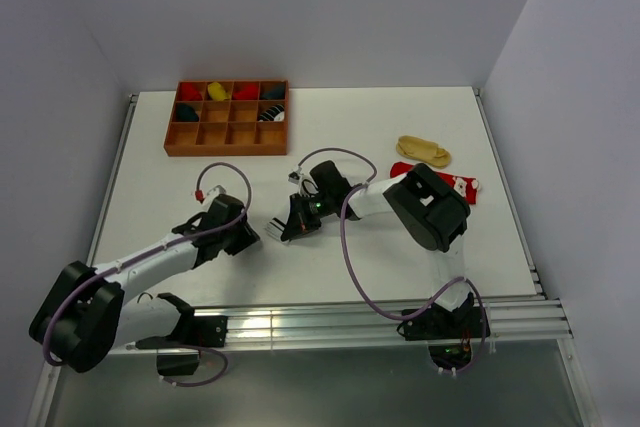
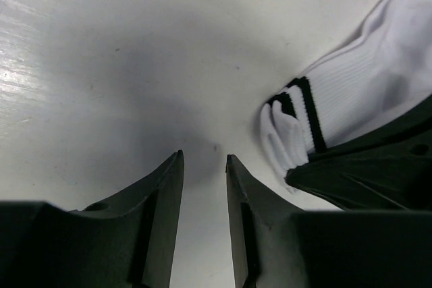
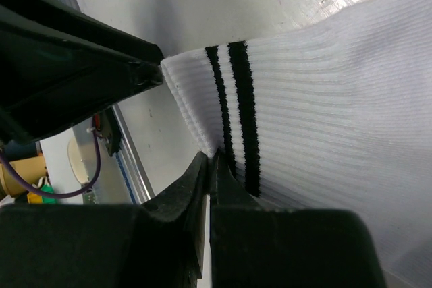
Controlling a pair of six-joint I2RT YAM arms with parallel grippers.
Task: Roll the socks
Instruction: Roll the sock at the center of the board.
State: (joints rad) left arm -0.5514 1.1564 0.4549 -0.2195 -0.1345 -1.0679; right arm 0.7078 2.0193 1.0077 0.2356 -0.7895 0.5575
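White sock (image 2: pixel 368 89): mid-table. My right hand (image 3: pixel 210 161) is clamped on its striped cuff. My left hand (image 2: pixel 204 161), jaws partly apart, holds nothing, just beside it. Step, I judge: starting the roll. Next: left must catch the cuff.

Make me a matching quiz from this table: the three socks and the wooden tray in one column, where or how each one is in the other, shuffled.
1 white sock
2 tan sock
3 red sock
4 wooden tray

A partly hidden behind the right arm
B far left, holding rolled bundles
C cuff pinched in the right tool
D lying free, fully in view

Pairs: 1-C, 2-D, 3-A, 4-B
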